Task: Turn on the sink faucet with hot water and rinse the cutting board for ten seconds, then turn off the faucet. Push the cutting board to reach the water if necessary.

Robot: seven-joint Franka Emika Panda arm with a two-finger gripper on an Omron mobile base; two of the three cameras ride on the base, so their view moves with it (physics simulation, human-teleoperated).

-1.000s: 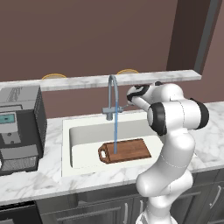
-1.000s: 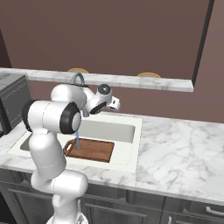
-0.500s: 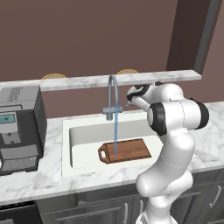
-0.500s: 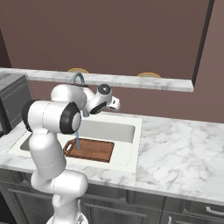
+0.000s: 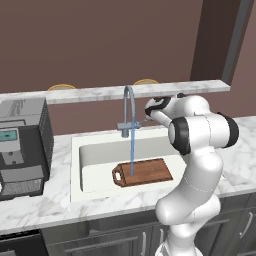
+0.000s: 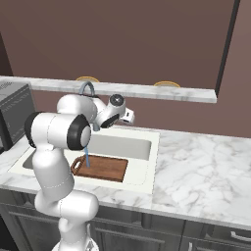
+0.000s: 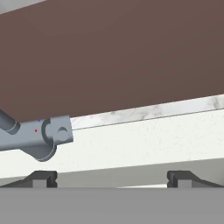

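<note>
The cutting board (image 5: 144, 173) lies flat on the floor of the sink (image 5: 90, 152), toward the front of the basin, with its rounded handle end pointing to the left in the left base view. In the right base view the cutting board (image 6: 101, 167) shows just right of the white arm. The water (image 5: 132, 150) falls as a thin straight blue stream and lands on the handle half of the board.

Behind the board, the sink faucet (image 5: 128, 112) rises from its short post at the back rim of the basin, its arched spout curving forward over the sink. The end effector (image 5: 146, 114) hovers just to the right of the faucet's base, near the side lever but not gripping it. In the hand view its two dark fingertips (image 7: 41, 178) stand wide apart, and the grey faucet body (image 7: 37, 139) lies to the upper left of them, outside the gap.

A dark coffee machine (image 5: 22, 147) stands on the marble worktop (image 5: 45, 207) left of the sink. Farthest back, a marble ledge (image 5: 100, 92) runs along the brown wall.
</note>
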